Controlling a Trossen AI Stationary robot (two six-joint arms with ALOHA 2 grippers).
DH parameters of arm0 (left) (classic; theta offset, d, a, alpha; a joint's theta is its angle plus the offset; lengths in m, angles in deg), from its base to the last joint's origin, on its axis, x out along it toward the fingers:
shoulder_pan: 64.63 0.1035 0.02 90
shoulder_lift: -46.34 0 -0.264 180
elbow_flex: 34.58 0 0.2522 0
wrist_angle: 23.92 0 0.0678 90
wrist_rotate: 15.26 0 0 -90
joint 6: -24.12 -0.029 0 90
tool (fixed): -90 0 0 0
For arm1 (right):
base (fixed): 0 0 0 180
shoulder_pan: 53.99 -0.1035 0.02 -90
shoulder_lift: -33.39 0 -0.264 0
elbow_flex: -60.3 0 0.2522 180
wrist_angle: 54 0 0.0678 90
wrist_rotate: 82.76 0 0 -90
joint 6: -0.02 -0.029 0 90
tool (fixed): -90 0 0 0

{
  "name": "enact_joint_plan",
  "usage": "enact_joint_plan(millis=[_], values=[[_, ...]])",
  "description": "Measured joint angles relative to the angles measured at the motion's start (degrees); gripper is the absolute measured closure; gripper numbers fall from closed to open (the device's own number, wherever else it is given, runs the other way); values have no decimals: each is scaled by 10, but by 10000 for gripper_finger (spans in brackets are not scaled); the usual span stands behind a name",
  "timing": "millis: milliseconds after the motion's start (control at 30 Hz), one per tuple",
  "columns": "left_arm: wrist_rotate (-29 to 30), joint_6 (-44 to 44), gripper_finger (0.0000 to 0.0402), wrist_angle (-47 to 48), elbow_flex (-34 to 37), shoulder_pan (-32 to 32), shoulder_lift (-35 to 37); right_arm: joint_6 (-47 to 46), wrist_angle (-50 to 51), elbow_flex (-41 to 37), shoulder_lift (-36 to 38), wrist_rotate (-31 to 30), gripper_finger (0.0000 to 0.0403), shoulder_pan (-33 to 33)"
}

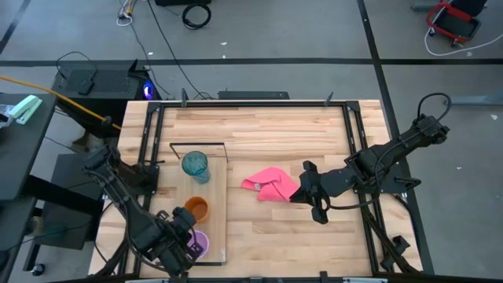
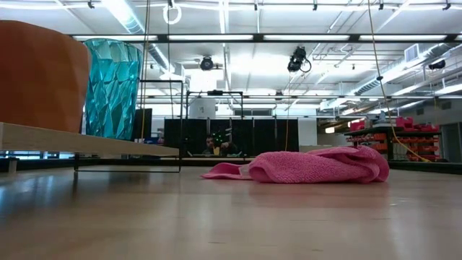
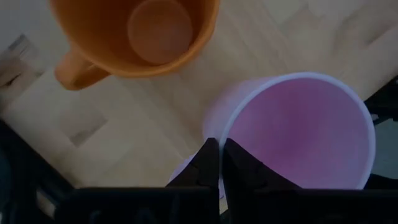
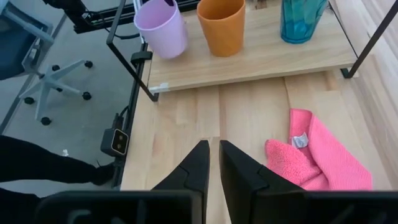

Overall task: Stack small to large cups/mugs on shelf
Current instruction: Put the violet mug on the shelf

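Note:
The light-wood shelf plank [image 1: 182, 185] lies at the table's left, and the three cups stand in a row on it. The teal tumbler [image 1: 196, 165] is farthest, the orange mug [image 1: 196, 208] is in the middle, and the lilac mug [image 1: 201, 244] is nearest. My left gripper [image 3: 219, 163] is over the near end of the plank, shut on the lilac mug [image 3: 298, 130]. My right gripper [image 1: 301, 196] hangs shut and empty just right of the pink cloth [image 1: 271, 185]. The low view shows only the orange mug [image 2: 36, 72], the tumbler [image 2: 112, 87] and the cloth [image 2: 303, 166]. My left gripper holds the lilac mug by its rim [image 3: 217, 140], one finger inside the mug and one outside. The fingers come from above, pointing down. In the right wrist view the mug [image 4: 163, 28] leans a little, its bottom at the plank; whether it is lifted clear I cannot tell.
The shelf's thin black wire frame [image 1: 200, 145] stands at its far end, beside the tumbler. The pink cloth lies crumpled on the tabletop [image 1: 267, 126] at mid-table, with bare wood beyond it and toward the near edge. Black rails [image 1: 354, 134] run along the table's sides.

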Motion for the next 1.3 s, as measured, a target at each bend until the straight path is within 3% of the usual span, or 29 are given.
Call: enact_joint_plan(millis=[500, 933, 1300], values=[[20, -18, 391, -47, 43, -12, 1, -8, 1, 0, 0, 0, 360, 0], [23, 47, 391, -46, 43, -33, 1, -8, 1, 0, 0, 0, 360, 0], [25, 50, 391, -42, 43, -32, 1, -8, 1, 0, 0, 0, 360, 0]])
